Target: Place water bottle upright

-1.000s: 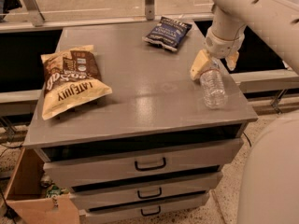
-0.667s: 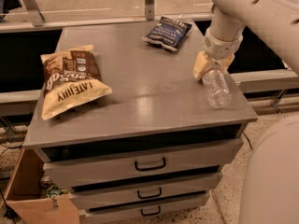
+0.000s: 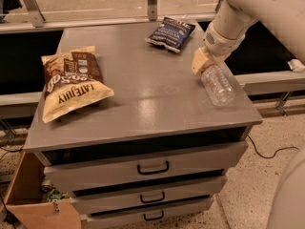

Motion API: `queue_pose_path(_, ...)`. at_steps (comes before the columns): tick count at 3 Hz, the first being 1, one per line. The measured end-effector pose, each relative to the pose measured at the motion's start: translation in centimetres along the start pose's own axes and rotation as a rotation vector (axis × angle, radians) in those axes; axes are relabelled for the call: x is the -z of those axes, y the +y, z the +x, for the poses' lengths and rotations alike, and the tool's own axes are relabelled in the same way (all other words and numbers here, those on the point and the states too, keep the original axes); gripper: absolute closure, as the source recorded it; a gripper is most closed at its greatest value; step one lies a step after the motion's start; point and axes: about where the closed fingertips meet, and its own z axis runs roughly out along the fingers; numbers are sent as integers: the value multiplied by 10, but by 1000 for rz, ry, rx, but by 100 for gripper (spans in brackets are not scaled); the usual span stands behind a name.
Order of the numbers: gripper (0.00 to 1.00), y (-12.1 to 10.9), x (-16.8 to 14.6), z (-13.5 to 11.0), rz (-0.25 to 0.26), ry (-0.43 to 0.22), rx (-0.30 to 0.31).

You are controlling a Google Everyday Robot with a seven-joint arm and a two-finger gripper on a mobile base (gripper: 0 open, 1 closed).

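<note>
The water bottle [image 3: 218,85], clear and ribbed, lies tilted near the right edge of the grey cabinet top [image 3: 147,99], its base toward the front and its neck up at the gripper. My gripper [image 3: 206,63], with tan fingers, sits at the bottle's neck end and is shut on it. The bottle's cap and label are hidden by the fingers. The white arm comes in from the upper right.
A brown and yellow chip bag [image 3: 71,82] lies at the left of the cabinet top. A dark blue snack bag [image 3: 170,33] lies at the back. Drawers with black handles [image 3: 153,168] are below. A cardboard box [image 3: 35,206] stands on the floor at left.
The gripper and the bottle's neck have lifted slightly up and back, so the bottle's base still rests on the top near the right edge.
</note>
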Motion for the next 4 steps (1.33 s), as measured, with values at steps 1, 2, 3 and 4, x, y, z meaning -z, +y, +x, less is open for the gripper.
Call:
queue_pose_path(1,100,23,14,-29,-107,-127,131)
queue_pose_path(2,100,51,36,-56,-228,-291,284)
queue_pose_path(3,100,80,64,-67,-372,-525,420)
queue_pose_path(4,100,93,84,-65,-465,-711,489)
